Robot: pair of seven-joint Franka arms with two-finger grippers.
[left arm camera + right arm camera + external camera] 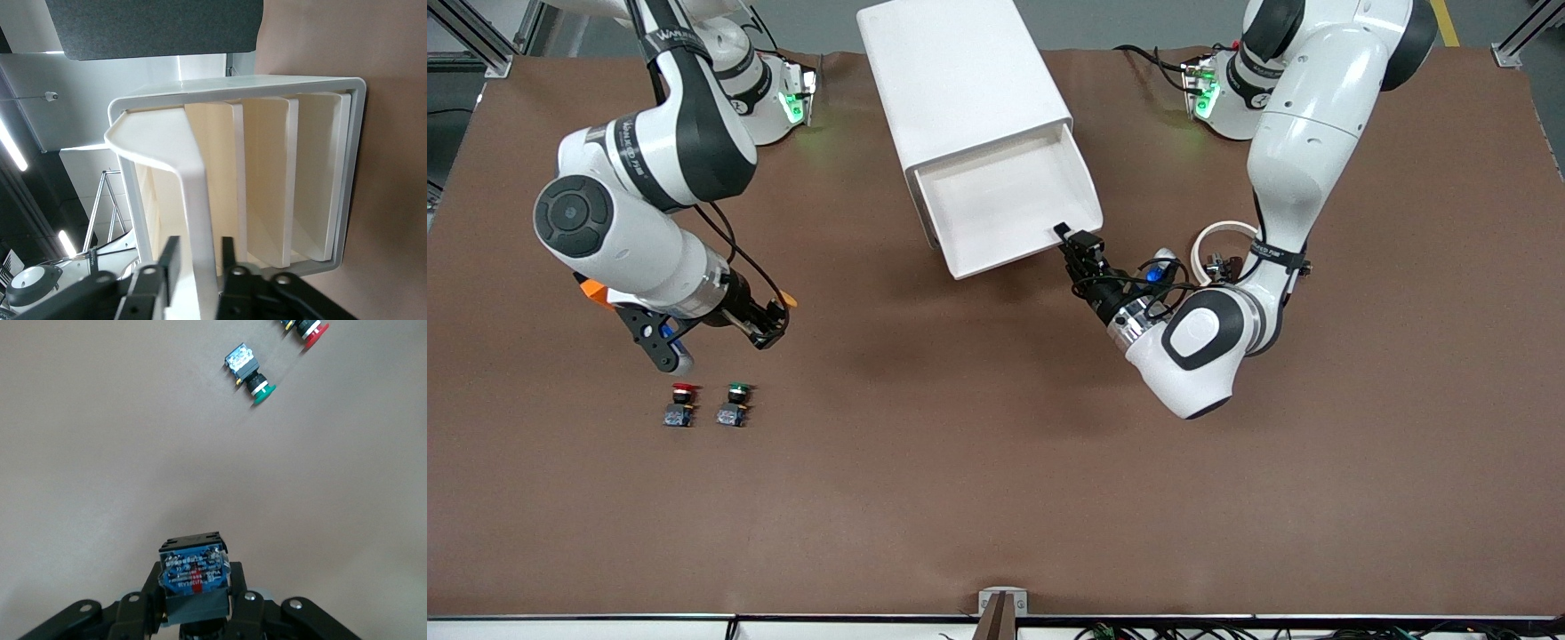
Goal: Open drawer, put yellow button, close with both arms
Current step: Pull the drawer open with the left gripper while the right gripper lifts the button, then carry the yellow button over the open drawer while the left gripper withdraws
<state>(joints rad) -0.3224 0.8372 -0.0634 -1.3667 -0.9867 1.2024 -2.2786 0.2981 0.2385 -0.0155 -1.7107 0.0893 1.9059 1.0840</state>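
The white cabinet (951, 80) lies near the robots' bases, with its uppermost drawer (1005, 204) pulled out and its white tray showing nothing inside. My left gripper (1065, 238) is at the corner of the drawer front toward the left arm's end. Its fingers (170, 260) straddle the thin front lip (193, 200) with a gap on each side, so it is open. My right gripper (769, 336) hangs over bare table and is shut on the yellow button (193, 570). The button's blue-grey base block shows; its cap shows in the front view.
A red-capped button (681, 404) and a green-capped button (734, 404) lie side by side on the brown table, nearer the front camera than the right gripper. A white ring (1223, 249) lies beside the left arm's forearm.
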